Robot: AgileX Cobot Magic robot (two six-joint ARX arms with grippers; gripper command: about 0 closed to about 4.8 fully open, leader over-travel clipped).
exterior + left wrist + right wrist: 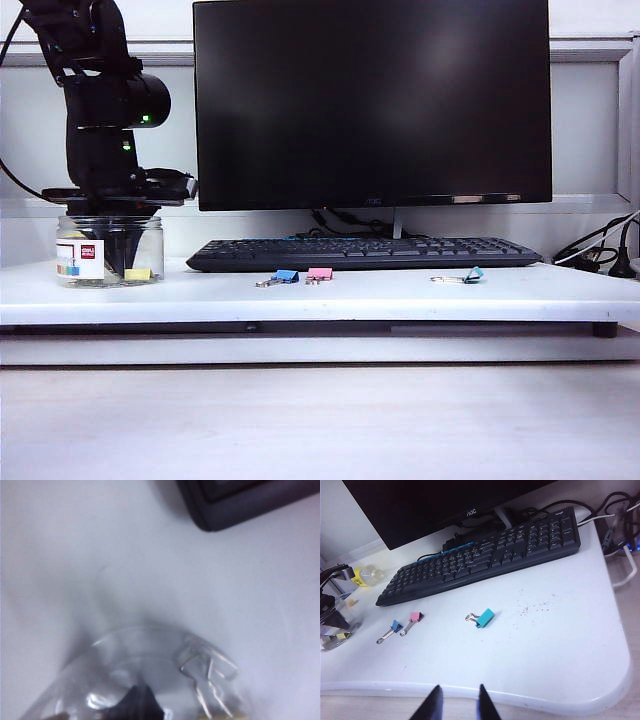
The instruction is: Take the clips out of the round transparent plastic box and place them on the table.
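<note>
Left tool [118, 255] closed inside round transparent plastic box [110, 250]; right tool [456, 702] partly open, empty

The desk [400, 295] is white. The keyboard [365, 252] is black. Small clips: blue [286, 276], pink [320, 273], teal [473, 275], yellow [138, 273].

An office desk setup: a large black monitor [372, 100] stands behind a black keyboard [365, 252] on a white table [320, 295], with cables [600, 250] at three o'clock and binder clips [300, 276] in front.
</note>
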